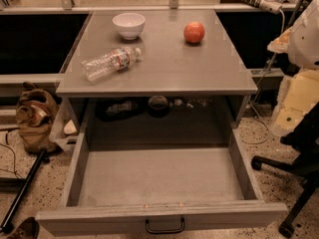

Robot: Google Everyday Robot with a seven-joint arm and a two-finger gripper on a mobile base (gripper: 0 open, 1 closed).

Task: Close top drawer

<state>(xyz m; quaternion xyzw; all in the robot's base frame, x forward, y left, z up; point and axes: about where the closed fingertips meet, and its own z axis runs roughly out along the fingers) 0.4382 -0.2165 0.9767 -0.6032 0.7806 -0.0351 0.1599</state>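
Note:
The top drawer (159,214) is pulled far out toward me from under the grey table top (164,78). Its flat grey front faces me, with a small black loop handle (165,226) at the centre. The inside of the drawer is grey, with a few dark and small things at the back. My gripper (293,106) appears as a cream and white shape at the right edge, above and to the right of the drawer's right wall, not touching it. The lower drawers are out of view.
On the table top lie a clear plastic water bottle (110,62) on its side, a white bowl (129,24) and an orange-red round fruit (194,32). A brown bag (34,117) and a black pole (22,193) are on the floor at left. A black chair base (294,183) stands at right.

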